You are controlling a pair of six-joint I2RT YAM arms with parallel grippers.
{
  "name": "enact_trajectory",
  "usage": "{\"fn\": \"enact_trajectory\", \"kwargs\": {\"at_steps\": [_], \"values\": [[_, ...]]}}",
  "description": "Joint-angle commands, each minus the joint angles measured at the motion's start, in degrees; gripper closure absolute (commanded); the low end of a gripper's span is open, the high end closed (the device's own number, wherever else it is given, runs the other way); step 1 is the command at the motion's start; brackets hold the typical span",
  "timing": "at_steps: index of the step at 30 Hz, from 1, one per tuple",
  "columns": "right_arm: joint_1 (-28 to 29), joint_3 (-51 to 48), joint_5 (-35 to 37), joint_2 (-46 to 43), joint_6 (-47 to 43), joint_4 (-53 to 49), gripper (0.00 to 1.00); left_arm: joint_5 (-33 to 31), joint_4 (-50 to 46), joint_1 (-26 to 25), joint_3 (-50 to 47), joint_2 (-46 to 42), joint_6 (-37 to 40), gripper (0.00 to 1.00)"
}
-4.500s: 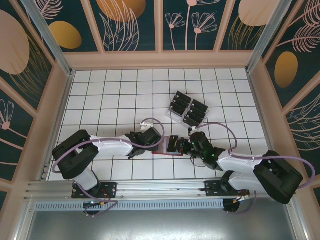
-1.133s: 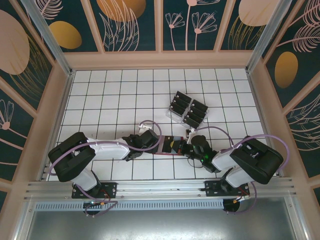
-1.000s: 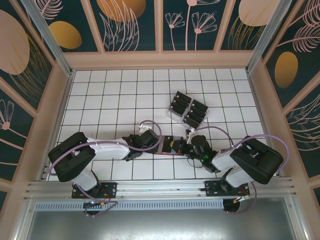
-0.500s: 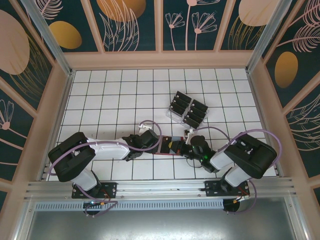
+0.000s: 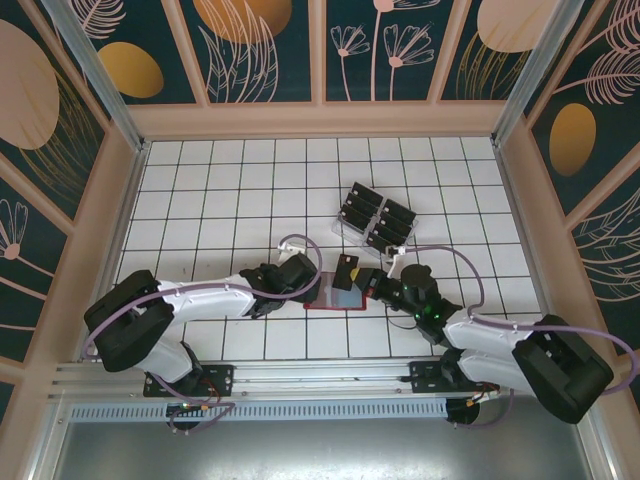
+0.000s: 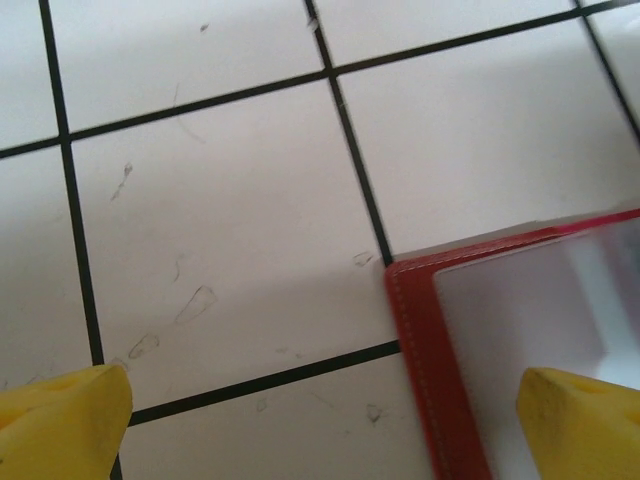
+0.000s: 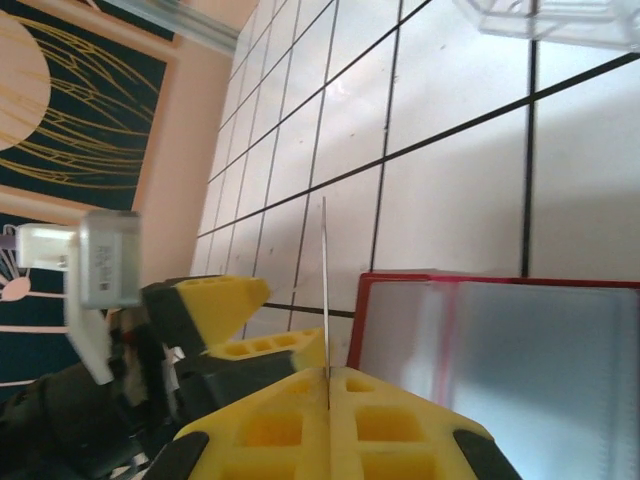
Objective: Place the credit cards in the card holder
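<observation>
On the tiled table (image 5: pixel 220 190), near its front edge, the wallet (image 5: pixel 335 298) lies open and flat, grey-blue pockets up, between the two grippers.

Finding 1: the right gripper (image 5: pixel 363 281) has its jaws closed on one black card (image 5: pixel 347 272), held tilted by the wallet's far edge. From the right wrist, the yellow fingers (image 7: pixel 270 420) pinch the card (image 7: pixel 324 290), seen edge-on as a thin line just beside the wallet's red rim (image 7: pixel 400 285). Contact between card and wallet cannot be told.

Finding 2: the left gripper (image 5: pixel 296 284) sits at the wallet's left edge, jaws wide apart, holding nothing. One fingertip (image 6: pixel 580 425) is over the wallet's inner pocket (image 6: pixel 520 330), the other over bare tile.

Finding 3: more cards (image 5: pixel 380 216) sit in a clear tray (image 5: pixel 340 231) farther back, apart from the wallet.
</observation>
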Motion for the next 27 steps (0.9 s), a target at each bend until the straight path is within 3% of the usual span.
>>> {"fn": "enact_trajectory", "kwargs": {"at_steps": [1,15,21,27], "values": [[-0.66,-0.99,0.45,-1.02,-2.02,-4.48,1.00,1.07,-1.95,-0.89,2.16,-0.49,1.83,0.02],[-0.43,-2.25,-1.85,6.12,-1.60,3.46,1.00,-1.62,-2.06,-2.68,2.69,6.61,3.45,0.01],[-0.39,-2.20,-2.37,8.07,-1.30,6.01,1.00,-5.69,-5.96,-3.12,2.82,8.78,1.24,0.02],[-0.21,-2.01,-2.47,9.23,-1.42,7.77,1.00,-5.89,-6.08,-3.12,1.99,8.71,0.19,0.02]]}}
